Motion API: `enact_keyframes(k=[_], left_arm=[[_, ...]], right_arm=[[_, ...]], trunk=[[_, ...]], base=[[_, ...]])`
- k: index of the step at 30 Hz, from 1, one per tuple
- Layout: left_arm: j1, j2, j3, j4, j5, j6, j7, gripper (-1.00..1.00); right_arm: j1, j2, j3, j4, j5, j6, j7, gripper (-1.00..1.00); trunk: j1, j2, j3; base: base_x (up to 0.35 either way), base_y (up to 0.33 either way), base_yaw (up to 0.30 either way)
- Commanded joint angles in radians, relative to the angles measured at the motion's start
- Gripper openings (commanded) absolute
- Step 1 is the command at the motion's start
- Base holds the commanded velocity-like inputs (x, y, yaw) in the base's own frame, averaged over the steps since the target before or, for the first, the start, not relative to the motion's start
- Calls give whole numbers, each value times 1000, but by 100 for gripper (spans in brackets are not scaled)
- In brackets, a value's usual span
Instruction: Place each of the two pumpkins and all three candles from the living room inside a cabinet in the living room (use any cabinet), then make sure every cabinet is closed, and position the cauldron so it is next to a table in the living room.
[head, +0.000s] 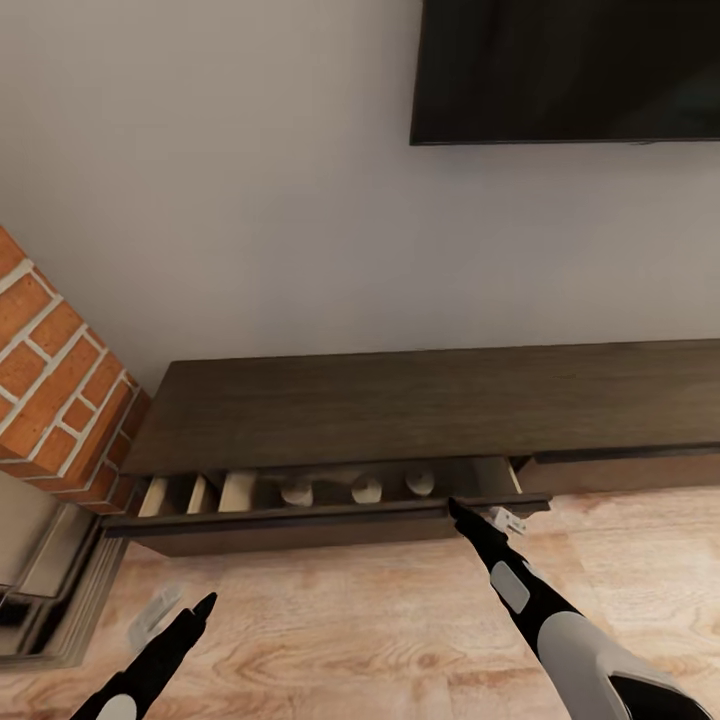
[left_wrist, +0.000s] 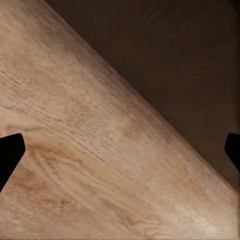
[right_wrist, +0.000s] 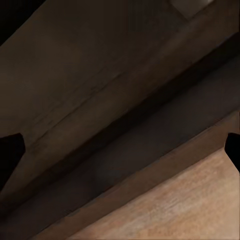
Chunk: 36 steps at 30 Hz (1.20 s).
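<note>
The long dark-brown cabinet (head: 430, 400) runs across the middle of the head view under a wall-mounted television (head: 565, 70), with a brick fireplace corner (head: 55, 380) at the left edge and pale wood floor (head: 330, 640) in the lower part of the frame. Its left drawer (head: 300, 525) stands partly pulled out in the lower middle, and three stubby candles (head: 366, 489) sit in a row inside it, pale in the shadow; the neighbouring drawer on the right looks almost flush. The right gripper (head: 458, 508) touches or nearly touches the drawer's front edge near its right end, and in the right wrist view its fingertips (right_wrist: 10, 150) sit wide apart with nothing between them. The left gripper (head: 200, 608) hangs over the floor at lower left, also spread wide and empty. Pushing from that off-centre spot could skew the drawer or let the fingertips slip over the lip, leaving it ajar, and a hard shove might topple the candles.
</note>
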Motion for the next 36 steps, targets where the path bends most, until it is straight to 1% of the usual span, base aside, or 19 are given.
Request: enact_keyframes(k=[1,7,10,12,15,17,20,36], left_arm=[[1,0,0,0,-2,0,0,100],[2,0,-2,-1,-7,-1,3,100],[2,0,-2,-1,-8,-1,3,100],[2,0,-2,-1,-8,-1,3,100],[2,0,-2,-1,-9,-1,4,100],[2,0,-2,-1,-10,-1,4,100],[2,0,-3,-1,-10,-1,4,100],[2,0,-5,-1,-10,-1,3,100]], right_arm=[[1,0,0,1,0,0,0,100],[3,-3,8,0,1,-7,1,100],[4,-5,9,-1,2,-9,10,100],[5,-5,10,-5,3,-10,34,100],[12,-6,11,-49,5,-13,100,100],[16,-7,11,-70,7,-14,125,100],[21,-9,10,-86,4,-15,144,100],[28,-11,8,-93,-1,-15,152,100]], trunk=[[0,0,0],[0,0,0],[0,0,0],[0,0,0],[0,0,0],[0,0,0],[0,0,0],[0,0,0]], base=[[309,0,0],[330,0,0],[200,0,0],[82,0,0],[36,0,0],[16,0,0],[7,0,0],[0,0,0]])
